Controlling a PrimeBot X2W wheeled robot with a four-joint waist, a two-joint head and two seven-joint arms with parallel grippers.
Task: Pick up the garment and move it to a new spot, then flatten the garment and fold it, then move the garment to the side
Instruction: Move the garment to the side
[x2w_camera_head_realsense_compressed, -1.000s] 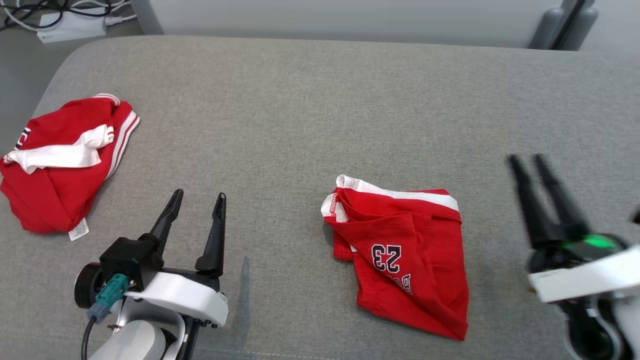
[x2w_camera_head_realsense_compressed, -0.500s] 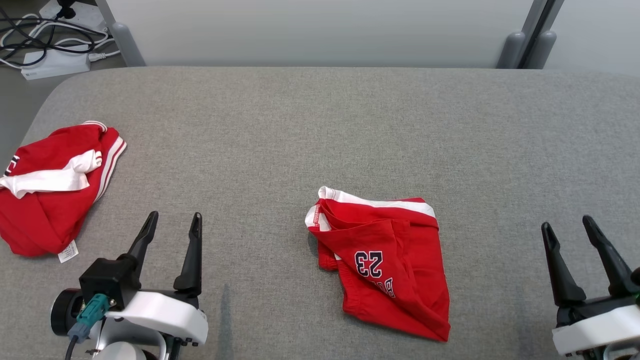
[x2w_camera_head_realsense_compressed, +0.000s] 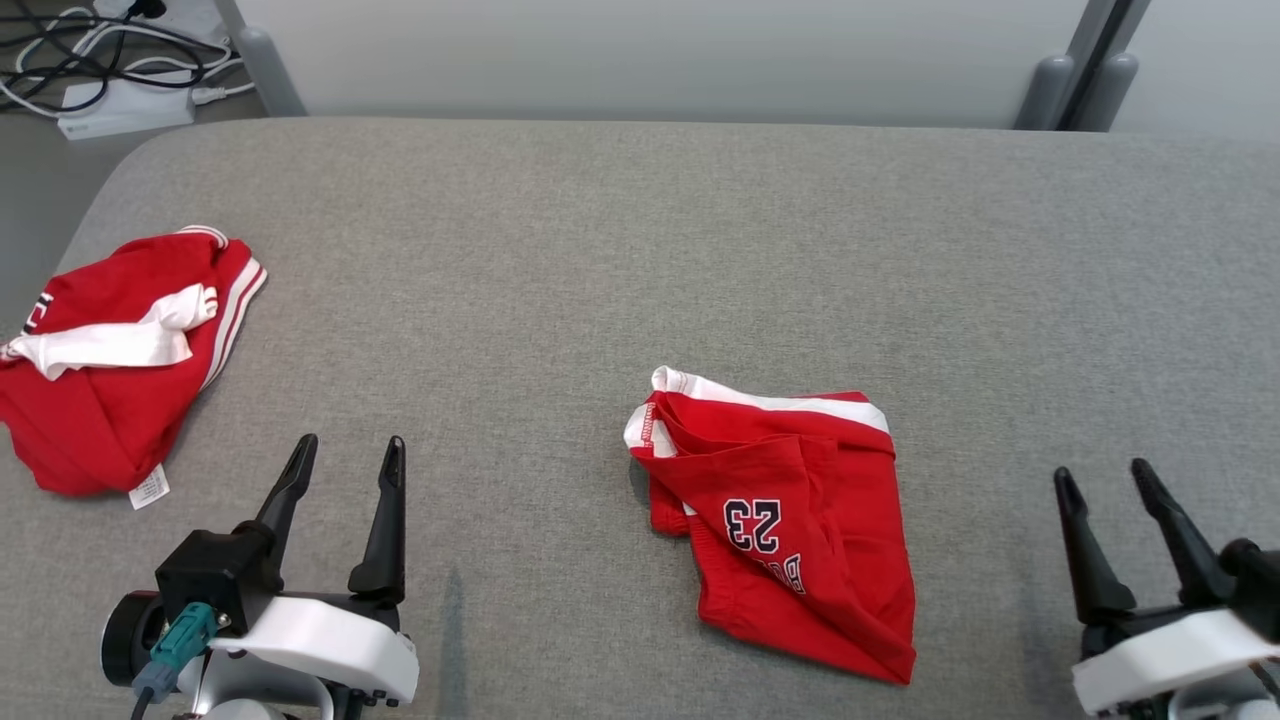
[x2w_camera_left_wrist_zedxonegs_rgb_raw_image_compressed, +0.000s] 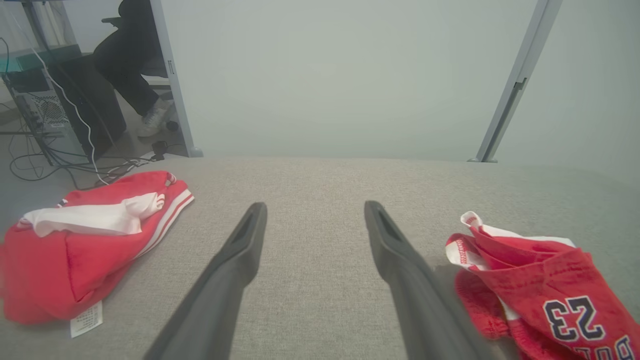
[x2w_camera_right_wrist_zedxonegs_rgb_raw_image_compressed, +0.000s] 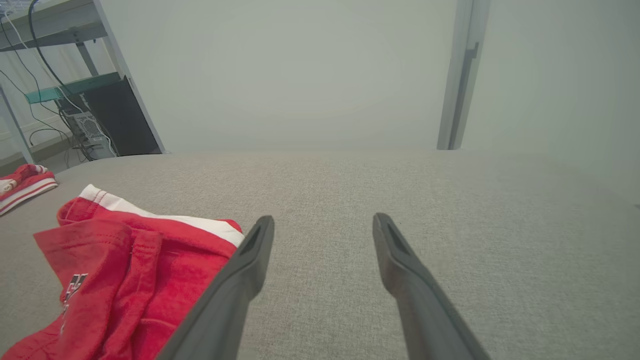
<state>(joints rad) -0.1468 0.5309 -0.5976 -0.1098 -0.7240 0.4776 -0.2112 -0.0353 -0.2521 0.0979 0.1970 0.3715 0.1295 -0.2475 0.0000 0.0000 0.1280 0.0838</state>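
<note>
A red garment (x2w_camera_head_realsense_compressed: 800, 520) with a white band and a dark "23" lies crumpled and partly folded on the grey table, right of centre. It also shows in the left wrist view as the garment (x2w_camera_left_wrist_zedxonegs_rgb_raw_image_compressed: 540, 280) and in the right wrist view as the garment (x2w_camera_right_wrist_zedxonegs_rgb_raw_image_compressed: 125, 270). My left gripper (x2w_camera_head_realsense_compressed: 350, 445) is open over bare cloth, well to its left. My right gripper (x2w_camera_head_realsense_compressed: 1100, 472) is open to its right, clear of it. Both the left gripper (x2w_camera_left_wrist_zedxonegs_rgb_raw_image_compressed: 312, 205) and the right gripper (x2w_camera_right_wrist_zedxonegs_rgb_raw_image_compressed: 322, 217) have nothing between their fingers.
A second red and white garment (x2w_camera_head_realsense_compressed: 110, 370) is bunched at the table's left edge, with its label showing. The grey padded table (x2w_camera_head_realsense_compressed: 600, 250) has rounded far corners. Cables and a power strip (x2w_camera_head_realsense_compressed: 120, 105) lie on the floor beyond. A seated person's legs (x2w_camera_left_wrist_zedxonegs_rgb_raw_image_compressed: 130, 65) are far off.
The head camera has shifted a little. My right gripper has drawn back from a raised spot at mid right to the near right. The left gripper has pulled back slightly. Both garments lie as before.
</note>
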